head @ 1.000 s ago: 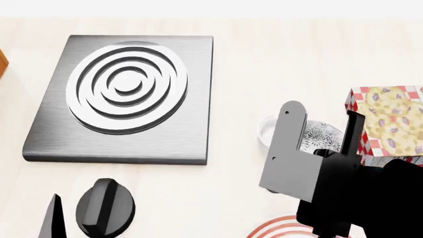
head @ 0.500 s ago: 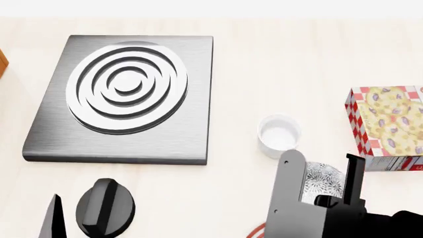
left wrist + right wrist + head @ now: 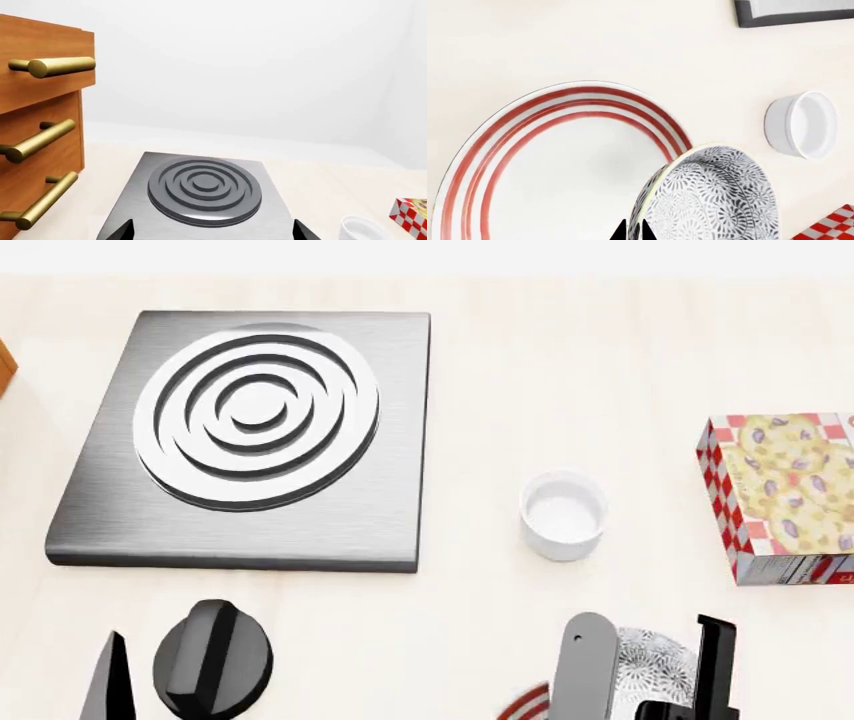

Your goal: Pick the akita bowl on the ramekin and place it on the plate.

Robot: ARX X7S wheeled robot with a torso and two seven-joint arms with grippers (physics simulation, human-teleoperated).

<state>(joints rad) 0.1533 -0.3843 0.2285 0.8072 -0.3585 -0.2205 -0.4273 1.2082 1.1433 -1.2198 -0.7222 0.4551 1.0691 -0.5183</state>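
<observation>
1. The right gripper [image 3: 647, 675] sits at the near right edge of the head view, its grey and black fingers clenched on the rim of the grey-and-white speckled akita bowl [image 3: 710, 197]; the bowl hangs over the right rim of the large white plate with red rings [image 3: 560, 165].
2. The plain white round ramekin [image 3: 563, 514] stands empty, farther off; a red-checked biscuit box [image 3: 785, 495] lies to its right.
3. The left gripper's [image 3: 212, 231] dark tips barely show near the grey steel hob plate [image 3: 254, 435]; released or clenched, I cannot tell.
</observation>
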